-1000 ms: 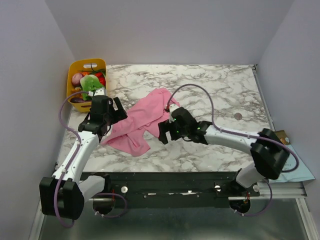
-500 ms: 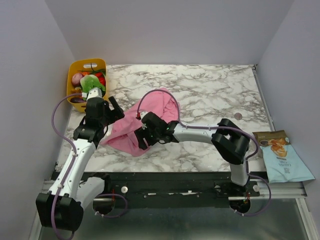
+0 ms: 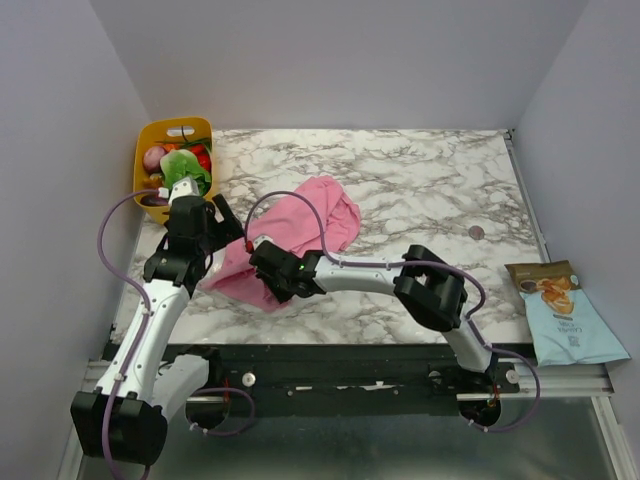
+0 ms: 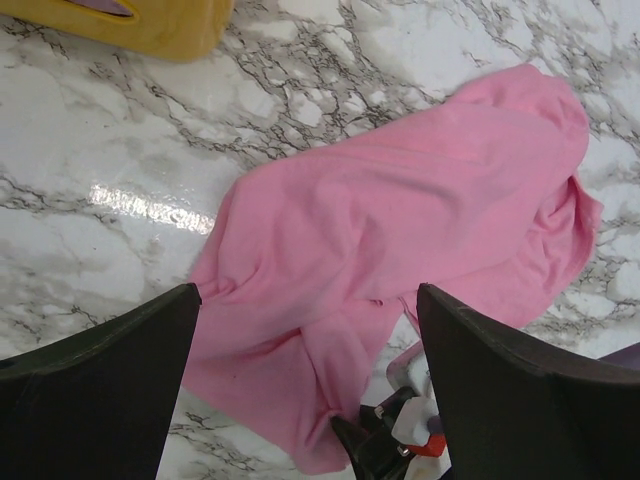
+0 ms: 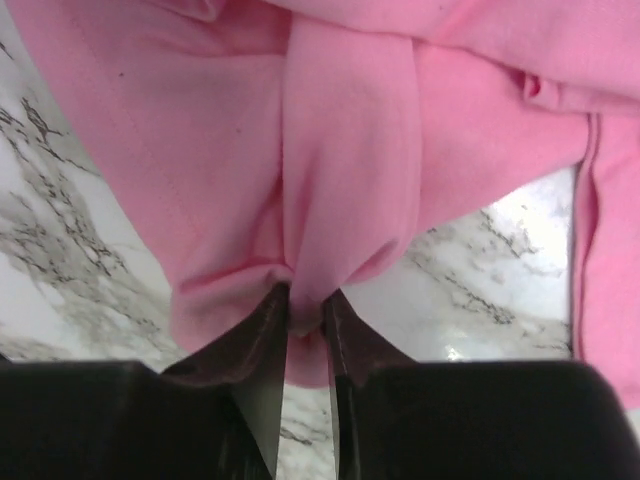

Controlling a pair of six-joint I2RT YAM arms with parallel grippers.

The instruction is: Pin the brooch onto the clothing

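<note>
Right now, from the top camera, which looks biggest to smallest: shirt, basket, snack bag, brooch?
1. pink shirt
2. snack bag and yellow basket, too alike to rank
3. brooch, tiny

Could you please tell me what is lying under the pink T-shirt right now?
Only the marble table shows around the T-shirt; anything beneath its folds is covered. The brooch lies apart, to its right. The right gripper has its jaws closed on a near fold.
</note>
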